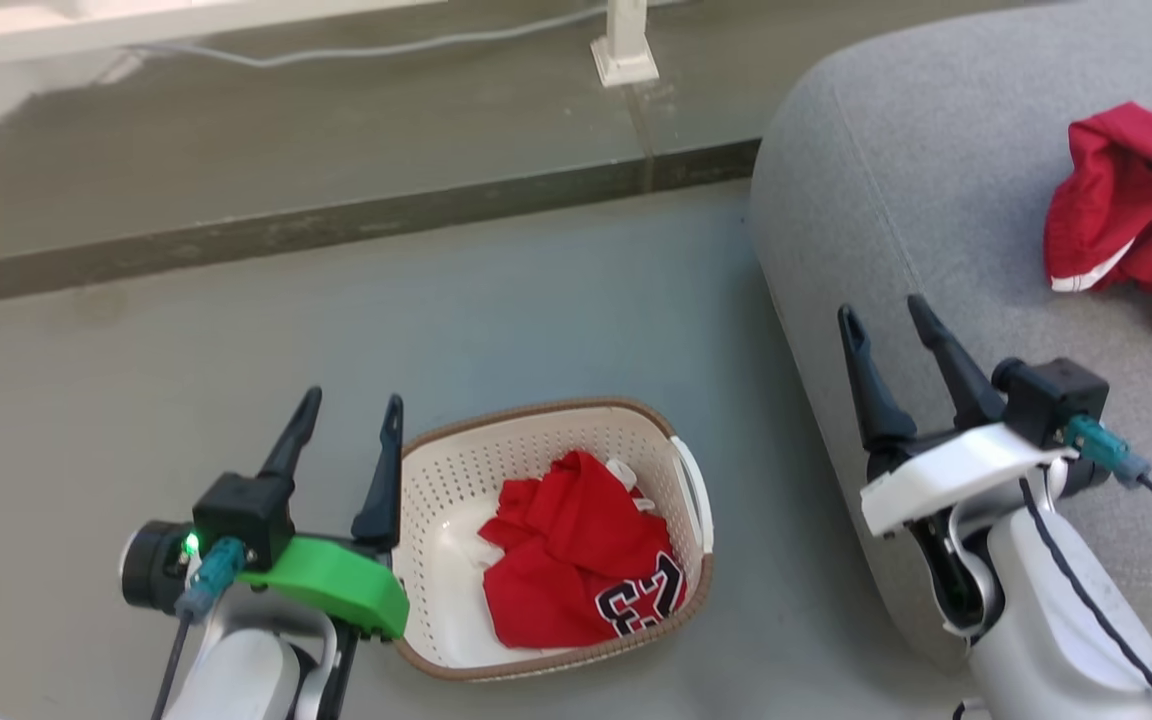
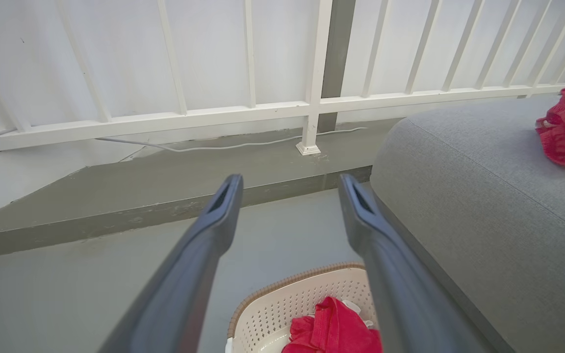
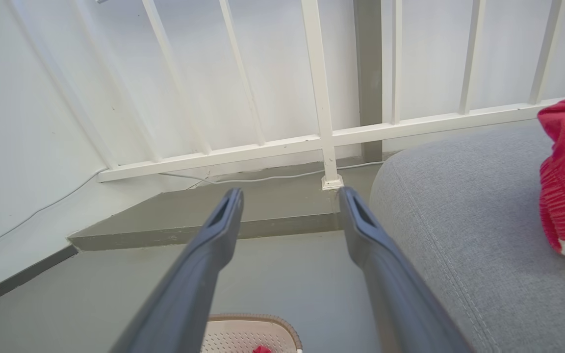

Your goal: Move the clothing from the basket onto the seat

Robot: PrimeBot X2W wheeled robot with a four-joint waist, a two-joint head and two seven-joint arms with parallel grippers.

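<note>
1. The basket is seen on the grey floor, just beside the rounded edge of the seat.
2. A crumpled red jersey with black-and-white numerals is lying inside the basket. A small piece of white cloth is seen at its upper edge.
3. A second red garment with white trim is already laid on the seat, toward its right side and well apart from the basket.
4. The left pincer is held just beside the left rim of the basket. Its two fingers are kept apart and nothing is between them.
5. The right pincer is held over the edge of the seat. Its fingers are also spread and nothing is gripped. The red garment is not touched by it.
6. A white railing is seen behind, and a thin white cable is lying on the raised step under it.
</note>
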